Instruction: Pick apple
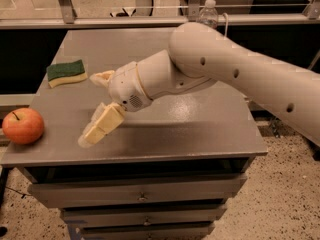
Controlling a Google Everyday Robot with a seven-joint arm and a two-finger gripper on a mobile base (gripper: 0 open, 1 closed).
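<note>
The apple (23, 125), red-orange with a short dark stem, sits at the front left corner of the grey table (200, 129). My gripper (89, 109) hangs over the table's left half, to the right of the apple and apart from it. It is open and empty, with one cream finger (101, 77) up near the sponge and the other finger (101, 126) low near the table's front. The white arm reaches in from the right.
A green-yellow sponge (66, 72) lies at the left edge behind the gripper. A plastic water bottle (208, 14) stands on the table near its far edge by a rail. Drawers (142, 196) sit below the tabletop.
</note>
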